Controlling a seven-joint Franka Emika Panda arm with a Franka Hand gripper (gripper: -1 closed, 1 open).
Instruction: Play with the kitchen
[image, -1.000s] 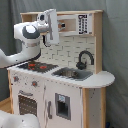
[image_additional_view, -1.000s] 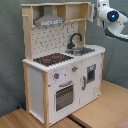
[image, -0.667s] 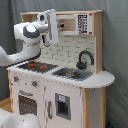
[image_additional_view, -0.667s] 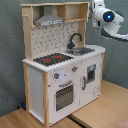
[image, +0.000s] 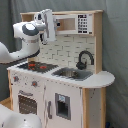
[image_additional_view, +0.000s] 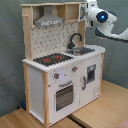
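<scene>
Jaws first: mine sat up by the kitchen's top shelf, and whether they stood apart or together I could not tell from either camera, though nothing appeared to be held in them. My gripper (image: 48, 24) hung high beside the upper structure, well above the counter, where I was swinging the microwave door shut. Below it the kitchen (image: 75, 95) stood upright on the desk (image_additional_view: 100, 112), its light-wood frame and white body facing outward so that doors and knobs could be reached from the front. On its counter the black stovetop (image: 36, 65) with red burners lay at one end and the sink (image: 70, 74) at the other, with the black faucet (image: 85, 59) arched over the basin, as such a toy is built. In the first exterior view I saw a microwave panel (image: 76, 23) with a keypad on the upper shelf and a brick-pattern backsplash, and my arm came in from the first exterior view's left. In the second exterior view I saw instead the grey hood (image_additional_view: 49, 20) above the burners, a brick-pattern back, the oven door (image_additional_view: 64, 95) and small knobs (image_additional_view: 56, 76) beneath the counter, with my wrist entering from the second exterior view's right.
</scene>
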